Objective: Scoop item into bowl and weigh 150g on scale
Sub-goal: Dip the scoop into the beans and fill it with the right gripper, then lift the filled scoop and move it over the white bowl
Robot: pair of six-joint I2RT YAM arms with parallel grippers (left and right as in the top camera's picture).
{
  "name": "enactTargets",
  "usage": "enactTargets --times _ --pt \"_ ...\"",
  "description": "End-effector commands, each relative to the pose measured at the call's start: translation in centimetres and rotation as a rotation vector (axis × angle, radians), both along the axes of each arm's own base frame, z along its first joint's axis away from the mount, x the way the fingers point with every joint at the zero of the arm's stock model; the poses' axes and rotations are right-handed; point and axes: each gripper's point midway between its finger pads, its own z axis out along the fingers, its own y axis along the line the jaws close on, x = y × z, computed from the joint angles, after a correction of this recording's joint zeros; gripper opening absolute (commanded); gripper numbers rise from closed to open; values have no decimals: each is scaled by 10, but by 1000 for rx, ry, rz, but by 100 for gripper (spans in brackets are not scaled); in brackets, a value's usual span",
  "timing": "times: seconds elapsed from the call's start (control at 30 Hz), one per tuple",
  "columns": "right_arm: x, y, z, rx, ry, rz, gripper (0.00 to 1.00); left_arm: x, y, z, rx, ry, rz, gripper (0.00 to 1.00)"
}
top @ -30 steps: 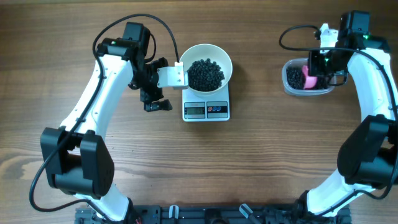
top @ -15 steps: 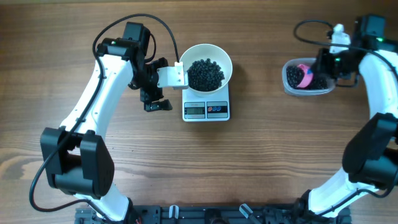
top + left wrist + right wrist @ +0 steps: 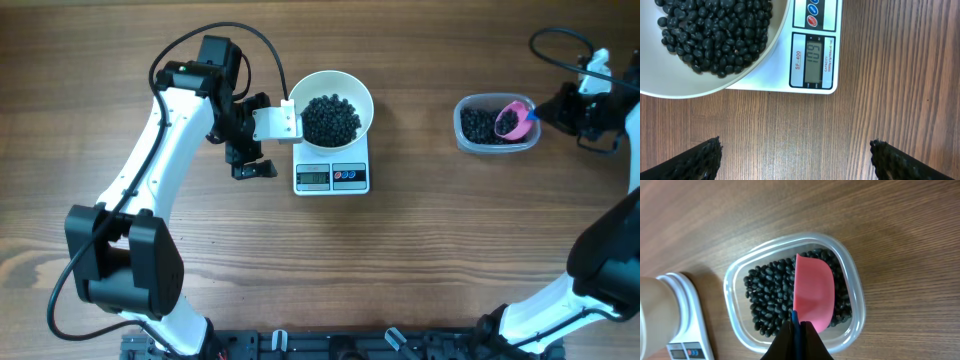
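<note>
The right gripper [image 3: 799,330], well to the right of the scale [image 3: 332,177], is pinched tight on the thin handle of the pink scoop [image 3: 813,292]. The scoop sits over the clear tub [image 3: 730,295], which stands on the table [image 3: 420,260] well apart from the scale on its right and holds a dark layer of beans [image 3: 767,300]. From overhead the scoop shows dark inside its rim, which suggests a load. The wrist view shows only a plain pink face, so how full it is cannot be told.

The left gripper [image 3: 262,135] hangs just left of the scale with its jaws spread wide and nothing between them. Its camera looks down at the scale's front.

On the scale stands the white bowl [image 3: 366,100], carrying a good mound of beans [image 3: 332,118] that covers most of its floor. The display [image 3: 812,60] seems to read 109.

Judged from this, the task is well past halfway: the bowl is in place and partly filled, but the weight is short of the target. What is left looks like one or more scoops carried across from the tub to the bowl on the scale, the last of them small, with a check of the display.
</note>
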Motion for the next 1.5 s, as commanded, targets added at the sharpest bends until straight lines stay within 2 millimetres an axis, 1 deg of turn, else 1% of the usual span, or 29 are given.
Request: enactTargets --times 0.0,0.13,0.37,0.47,0.57,0.63,0.7,0.87,1.0,1.1,1.17,1.23,1.33,1.47 --pt "0 3 37 39 -112 11 4 -2 -2 -1 -24 8 -15 100" --pt "0 7 48 94 -155 20 4 -2 -2 -1 -24 8 -15 100" --pt "6 25 69 226 -250 75 5 -2 -2 -1 -24 8 -15 100" --pt "9 37 80 296 -295 111 4 -2 -2 -1 -24 8 -15 100" --pt "15 55 91 342 -348 172 4 -2 -2 -1 -24 8 -15 100" --pt "21 73 97 358 -375 227 4 -2 -2 -1 -24 8 -15 100" --pt "26 96 100 360 -390 289 4 -2 -2 -1 -24 8 -15 100" --pt "36 166 107 353 -442 475 4 -2 -2 -1 -24 8 -15 100" --pt "36 227 115 353 -494 631 5 -2 -2 -1 -24 8 -15 100" --pt "31 258 117 352 -508 707 4 -2 -2 -1 -24 8 -15 100" --pt "28 275 113 313 -516 755 4 -2 -2 -1 -24 8 -15 100" --pt "27 289 104 232 -523 802 4 -2 -2 -1 -24 8 -15 100" --pt "30 299 95 139 -520 818 4 -2 -2 -1 -24 9 -15 100" --pt "27 314 96 43 -563 884 4 -2 -2 -1 -24 9 -15 100"
